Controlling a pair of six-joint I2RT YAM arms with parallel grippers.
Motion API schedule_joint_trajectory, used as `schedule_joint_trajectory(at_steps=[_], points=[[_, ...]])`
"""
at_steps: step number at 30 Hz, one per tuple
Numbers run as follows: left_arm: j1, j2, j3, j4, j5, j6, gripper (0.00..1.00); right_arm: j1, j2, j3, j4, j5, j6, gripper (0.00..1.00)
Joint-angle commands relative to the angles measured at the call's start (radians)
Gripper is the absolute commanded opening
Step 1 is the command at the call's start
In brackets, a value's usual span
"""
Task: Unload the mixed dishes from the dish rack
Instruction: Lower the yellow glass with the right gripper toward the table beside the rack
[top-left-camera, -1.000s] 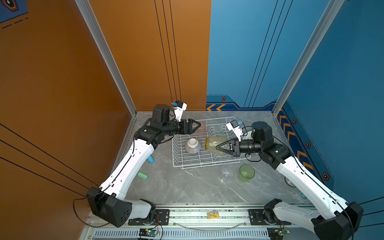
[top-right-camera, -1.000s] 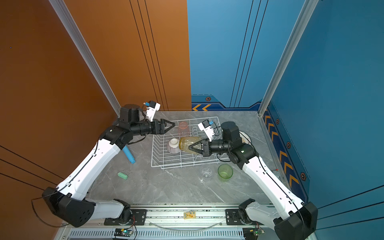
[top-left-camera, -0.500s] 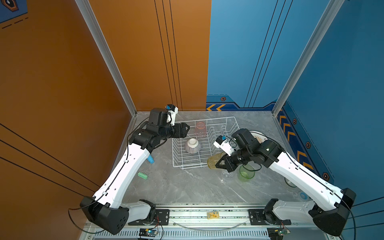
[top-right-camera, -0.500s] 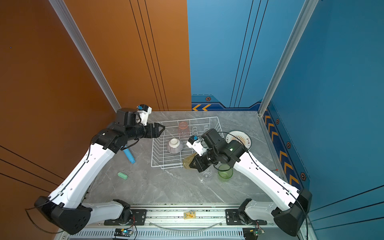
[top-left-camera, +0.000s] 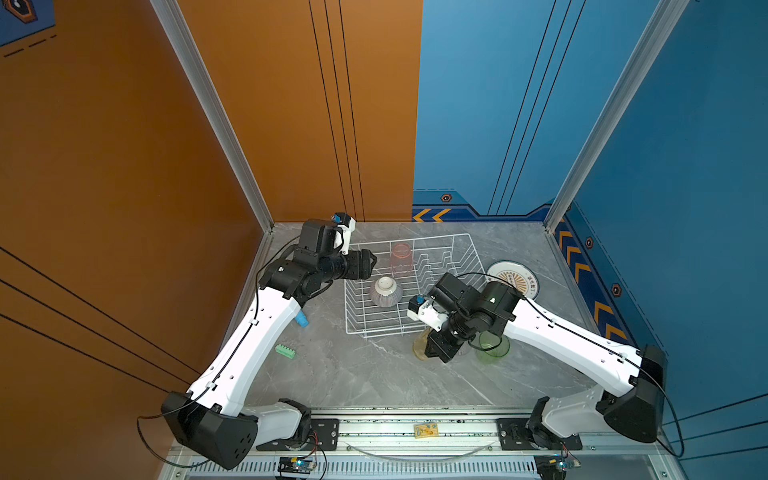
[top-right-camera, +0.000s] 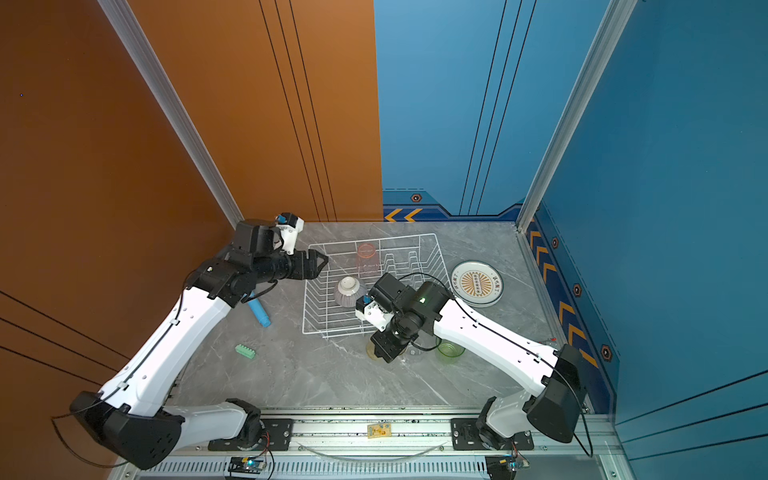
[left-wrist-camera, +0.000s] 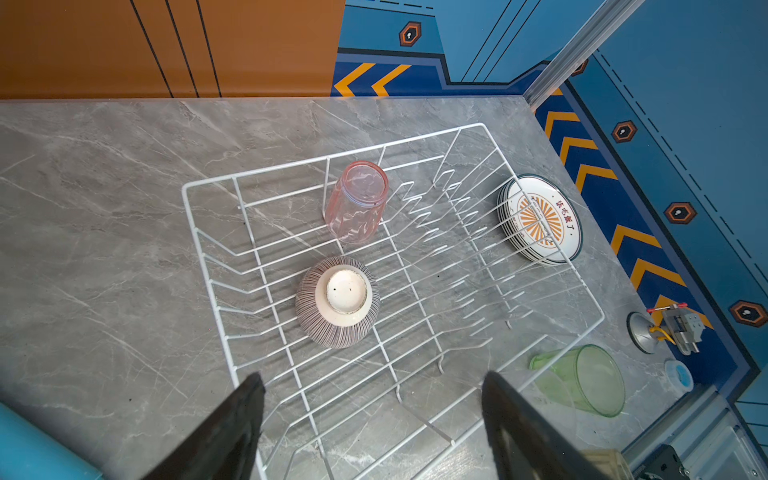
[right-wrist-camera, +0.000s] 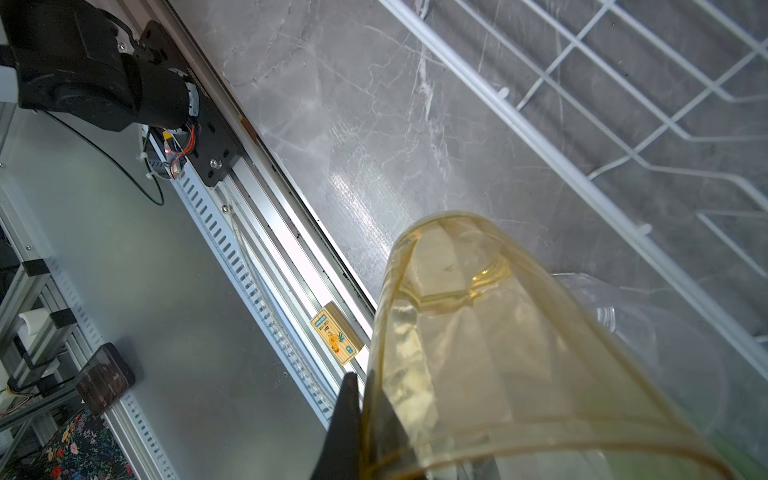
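The white wire dish rack holds an upside-down pink tumbler and an upside-down striped bowl. My left gripper hangs open and empty over the rack's left rim. My right gripper is shut on the wall of the yellow tumbler, which is tilted before the middle of the rack's front edge. It is still above the table. Beside it are a clear tumbler and a green tumbler. Stacked plates lie right of the rack.
A light-blue cylinder and a small green block lie left of the rack under my left arm. A small metal fixture stands by the right wall. A yellow card sits on the front rail.
My right arm has carried the yellow tumbler from above the rack down toward the table in front of it. My left gripper has drawn back to the rack's left rim, still open.
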Motion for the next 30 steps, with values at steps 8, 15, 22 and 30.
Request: schedule_joint_trajectory(at_steps=[8, 15, 22, 30], points=[[0.015, 0.002, -0.016, -0.016, -0.015, 0.024, 0.83, 0.062, 0.105, 0.037, -0.064, 0.043, -0.044, 0.0], [0.017, 0.012, -0.018, -0.017, -0.02, 0.028, 0.83, 0.074, 0.166, 0.048, -0.071, 0.05, -0.054, 0.0], [0.018, 0.017, -0.024, -0.017, -0.025, 0.032, 0.83, 0.092, 0.236, 0.072, -0.099, 0.097, -0.068, 0.0], [0.018, 0.016, -0.025, -0.017, -0.024, 0.033, 0.83, 0.099, 0.313, 0.129, -0.122, 0.218, -0.07, 0.0]])
